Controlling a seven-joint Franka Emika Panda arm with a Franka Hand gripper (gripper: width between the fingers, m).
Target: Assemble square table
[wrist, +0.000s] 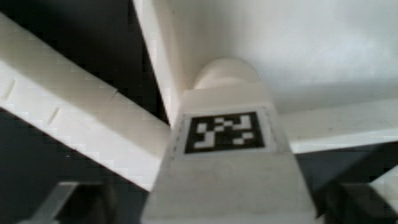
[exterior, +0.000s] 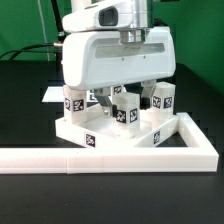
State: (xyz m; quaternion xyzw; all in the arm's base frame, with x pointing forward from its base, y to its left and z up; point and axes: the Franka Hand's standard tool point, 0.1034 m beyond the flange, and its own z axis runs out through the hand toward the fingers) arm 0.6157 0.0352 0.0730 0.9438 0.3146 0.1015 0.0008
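The white square tabletop (exterior: 92, 138) lies flat inside the corner of the rail, with a tag on its front rim. White block legs with tags stand on it at the exterior view's left (exterior: 73, 100) and right (exterior: 164, 98). A further leg (exterior: 125, 112) stands near the middle. My gripper (exterior: 127, 100) hangs over that leg with a finger on each side. In the wrist view the leg (wrist: 224, 150) fills the space between the fingers (wrist: 61, 200), and a dark gap shows on both sides. The gripper (wrist: 217, 206) is open.
The long white L-shaped rail (exterior: 100, 158) runs along the front of the tabletop and turns back along the exterior view's right (exterior: 198, 138). A corner of the marker board (exterior: 50, 92) shows behind, at the left. The table top is black, with a green backdrop behind.
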